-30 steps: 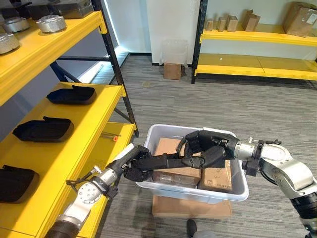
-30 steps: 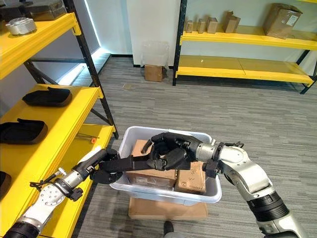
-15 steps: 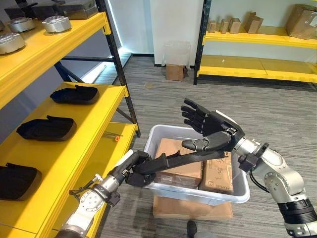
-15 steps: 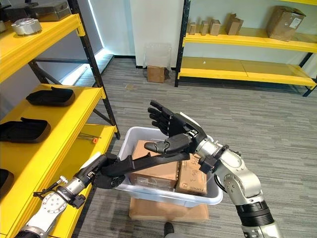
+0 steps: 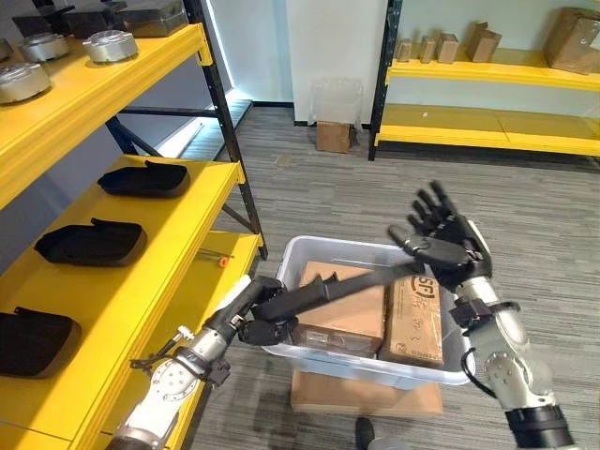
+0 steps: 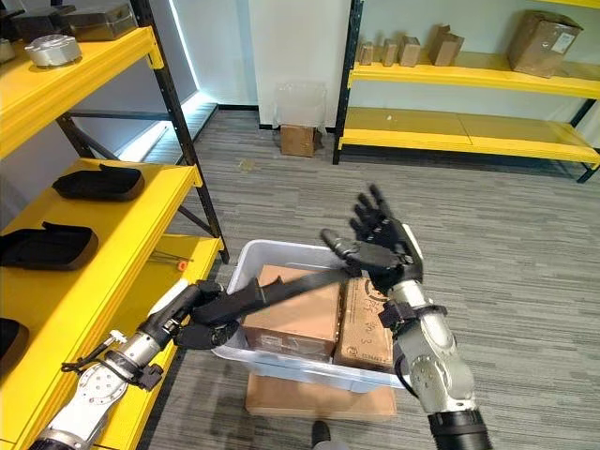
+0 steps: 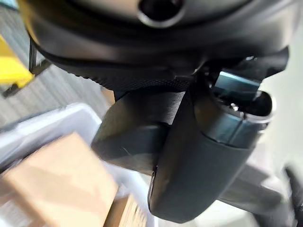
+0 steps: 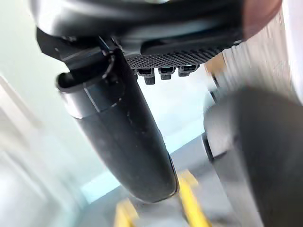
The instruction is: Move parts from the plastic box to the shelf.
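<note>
One long dark part is the thing in play: it slants across the near left of the box, its near end clamped in the left hand just outside the box's left wall, its far end reaching up over the cartons toward the right hand. Held by one end like that, it clears the rim and can swing left to the shelf, which stands just beside the box. The right hand is raised above the box's far right corner with its fingers spread and straight, holding nothing and apart from the part's tip, so the load seems to rest on the left hand alone. Inside the box stand two cartons, side by side and filling most of it. The box sits on a flat cardboard piece on the floor. On the shelf's middle tier lie black moulded parts, spaced apart in a row, with bare yellow at the near edge where another could go. Round metal pieces sit on the tier above.
</note>
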`<state>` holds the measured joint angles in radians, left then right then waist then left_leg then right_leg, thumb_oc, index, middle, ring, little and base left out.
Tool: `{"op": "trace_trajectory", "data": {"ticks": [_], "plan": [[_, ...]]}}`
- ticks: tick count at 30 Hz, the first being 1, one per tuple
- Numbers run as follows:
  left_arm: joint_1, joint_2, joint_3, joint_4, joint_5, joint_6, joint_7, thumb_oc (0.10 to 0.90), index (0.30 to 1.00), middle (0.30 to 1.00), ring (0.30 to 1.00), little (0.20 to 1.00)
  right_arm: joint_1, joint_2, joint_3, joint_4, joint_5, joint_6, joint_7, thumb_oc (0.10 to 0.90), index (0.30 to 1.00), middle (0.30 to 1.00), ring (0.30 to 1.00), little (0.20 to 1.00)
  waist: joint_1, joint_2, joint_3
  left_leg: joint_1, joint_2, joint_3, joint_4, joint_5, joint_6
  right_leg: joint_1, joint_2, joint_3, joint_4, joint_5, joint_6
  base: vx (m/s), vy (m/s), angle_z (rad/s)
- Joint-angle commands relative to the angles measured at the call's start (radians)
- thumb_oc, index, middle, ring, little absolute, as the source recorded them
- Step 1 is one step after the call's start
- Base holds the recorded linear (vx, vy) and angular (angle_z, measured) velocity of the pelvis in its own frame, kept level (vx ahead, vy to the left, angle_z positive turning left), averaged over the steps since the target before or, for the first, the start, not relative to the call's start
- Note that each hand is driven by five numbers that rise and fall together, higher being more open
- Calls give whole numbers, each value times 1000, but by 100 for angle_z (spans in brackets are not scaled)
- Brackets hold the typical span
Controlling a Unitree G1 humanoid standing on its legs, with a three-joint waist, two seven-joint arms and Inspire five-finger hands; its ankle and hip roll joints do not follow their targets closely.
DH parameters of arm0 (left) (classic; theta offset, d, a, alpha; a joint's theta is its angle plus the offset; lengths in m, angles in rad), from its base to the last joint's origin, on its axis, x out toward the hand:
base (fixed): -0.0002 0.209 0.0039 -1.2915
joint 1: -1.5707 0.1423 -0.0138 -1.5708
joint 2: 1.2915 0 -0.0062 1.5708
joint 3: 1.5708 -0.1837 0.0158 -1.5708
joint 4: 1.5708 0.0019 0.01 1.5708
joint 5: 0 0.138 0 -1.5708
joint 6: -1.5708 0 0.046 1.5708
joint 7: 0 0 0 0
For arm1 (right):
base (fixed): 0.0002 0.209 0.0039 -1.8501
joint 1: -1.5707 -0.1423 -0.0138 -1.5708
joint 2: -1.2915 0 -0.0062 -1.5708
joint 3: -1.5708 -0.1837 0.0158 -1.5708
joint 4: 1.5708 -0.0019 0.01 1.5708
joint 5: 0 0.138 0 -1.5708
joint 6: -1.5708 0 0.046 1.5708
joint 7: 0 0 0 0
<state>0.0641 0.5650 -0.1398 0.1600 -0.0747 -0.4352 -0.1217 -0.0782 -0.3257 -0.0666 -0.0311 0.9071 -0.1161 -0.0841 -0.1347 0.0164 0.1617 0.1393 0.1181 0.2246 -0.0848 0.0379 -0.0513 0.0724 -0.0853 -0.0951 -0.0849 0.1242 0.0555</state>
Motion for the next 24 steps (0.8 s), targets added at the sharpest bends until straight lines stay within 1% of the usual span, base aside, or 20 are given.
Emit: {"op": "trace_trajectory", "data": {"ticks": [1,3,5,6,10,12,13,16,17,18,19,22,23,24], "plan": [[-101,23,117,-122,-91,-91,106,400,300,300,300,300,-100,16,-111,-37,-20,-286,-176,900,1000,1000,1000,1000,11,2,-53,60,18,-28,8,-54,1,23,-78,101,58,-70,88,-14,73,3],[-89,21,114,-137,-87,-94,124,400,300,300,300,300,-98,33,-124,-42,-59,-345,-291,900,1000,1000,1000,1000,15,9,-53,58,17,-33,5,-51,0,24,-80,98,52,-65,88,-11,70,7],[-74,15,121,-153,-89,-94,128,400,300,300,300,300,-88,48,-154,-42,-84,-382,-382,900,1000,1000,1000,1000,17,14,-55,56,17,-36,3,-51,-2,25,-81,98,48,-63,90,-4,58,7],[-66,12,123,-159,-85,-95,129,400,300,300,300,300,-84,57,-173,-37,-97,-408,-445,900,1000,1000,1000,1000,18,16,-56,56,17,-37,2,-50,-3,26,-83,97,47,-62,91,-2,46,3],[-58,19,120,-167,-100,-98,128,400,300,300,300,300,-89,50,-214,-13,-149,-430,-542,900,1000,1000,1000,1000,26,19,-60,54,15,-41,2,-51,-4,27,-85,91,42,-60,92,0,18,0],[-56,24,115,-172,-111,-105,123,400,300,300,300,300,-103,33,-227,5,-179,-399,-577,900,1000,1000,1000,1000,35,21,-61,52,14,-46,1,-51,-5,32,-87,85,36,-58,92,5,33,0],[-54,23,112,-179,-109,-108,123,400,300,300,300,300,-108,26,-228,13,-192,-386,-582,900,1000,1000,1000,1000,38,21,-60,52,13,-48,2,-52,-5,33,-87,84,35,-60,91,8,31,2],[-52,19,117,-192,-109,-117,116,400,300,300,300,300,-108,11,-211,17,-288,-336,-568,900,1000,1000,1000,1000,43,20,-63,50,12,-51,2,-50,-7,34,-88,80,32,-60,90,2,41,4],[-51,15,122,-202,-103,-124,116,400,300,300,300,300,-101,12,-191,14,-322,-315,-546,900,1000,1000,1000,1000,43,20,-63,48,12,-51,2,-48,-7,33,-87,79,33,-60,89,-2,57,7],[-51,12,123,-207,-100,-127,117,400,300,300,300,300,-96,13,-178,14,-341,-310,-533,900,1000,1000,1000,1000,42,20,-63,48,12,-52,2,-47,-7,33,-87,79,33,-60,88,-7,120,5],[-52,-2,130,-227,-73,-140,124,400,300,300,300,300,-64,33,-107,-5,-431,-316,-472,900,1000,1000,1000,1000,34,19,-60,46,12,-48,3,-44,-7,28,-87,82,34,-59,87,-12,133,3],[-55,-8,142,-247,-48,-150,129,400,300,300,300,300,-20,41,-36,-56,-509,-318,-409,900,1000,1000,1000,1000,22,18,-60,45,10,-36,4,-42,-10,24,-91,83,29,-53,91,-33,177,0],[-61,-9,143,-263,-30,-152,140,400,300,300,300,300,-4,32,17,-84,-575,-319,-364,900,1000,1000,1000,1000,17,17,-58,44,7,-27,3,-42,-10,21,-97,82,22,-45,96,-61,241,0],[-64,-9,141,-265,-23,-153,148,400,300,300,300,300,3,27,39,-98,-594,-320,-349,900,1000,1000,1000,1000,14,16,-57,44,5,-22,3,-42,-10,20,-101,81,16,-40,100,-70,271,-1]]}}
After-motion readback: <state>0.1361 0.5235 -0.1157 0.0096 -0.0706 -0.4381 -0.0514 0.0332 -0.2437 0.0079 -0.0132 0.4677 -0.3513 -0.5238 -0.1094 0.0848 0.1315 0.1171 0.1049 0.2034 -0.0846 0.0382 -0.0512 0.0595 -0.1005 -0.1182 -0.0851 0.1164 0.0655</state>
